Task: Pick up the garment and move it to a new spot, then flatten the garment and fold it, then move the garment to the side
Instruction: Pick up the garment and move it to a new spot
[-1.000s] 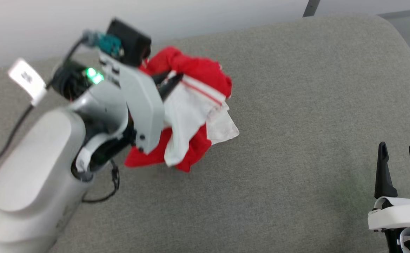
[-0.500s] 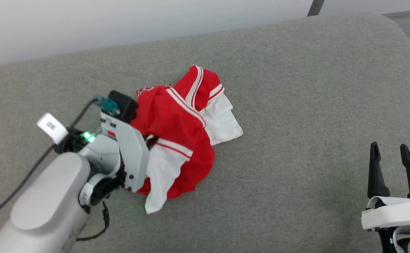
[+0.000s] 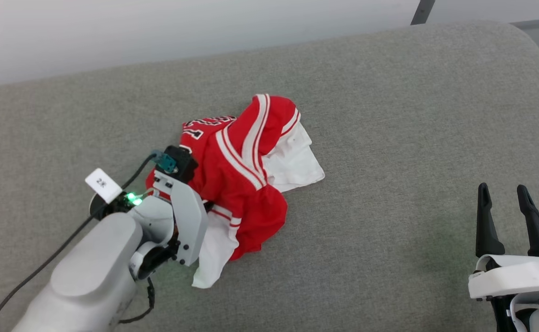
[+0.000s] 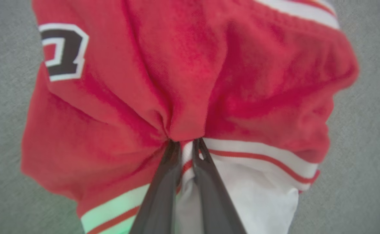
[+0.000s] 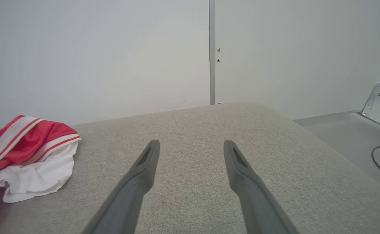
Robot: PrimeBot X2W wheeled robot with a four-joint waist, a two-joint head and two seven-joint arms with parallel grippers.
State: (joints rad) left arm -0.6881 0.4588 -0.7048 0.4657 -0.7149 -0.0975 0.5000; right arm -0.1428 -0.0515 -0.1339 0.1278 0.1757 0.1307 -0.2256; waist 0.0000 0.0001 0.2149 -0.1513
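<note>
Broadly, grey upholstery (image 3: 389, 138) surrounds the garment (image 3: 239, 184), left gripper (image 4: 186, 143) pinching it.

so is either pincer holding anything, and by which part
The left pincer pinches the red jersey T-shirt at a bunched red fold by its striped trim; the right pincer holds nothing.

my pincer (image 5: 191, 145) hangs over the grey cushion (image 5: 274, 152), its two fingers spread wide with nothing between them. the garment (image 5: 27, 149) lies crumpled at the far left, well apart from me.

Red-and-white garment (image 3: 246, 184), crumpled, on grey cushion (image 3: 389, 138)
</note>
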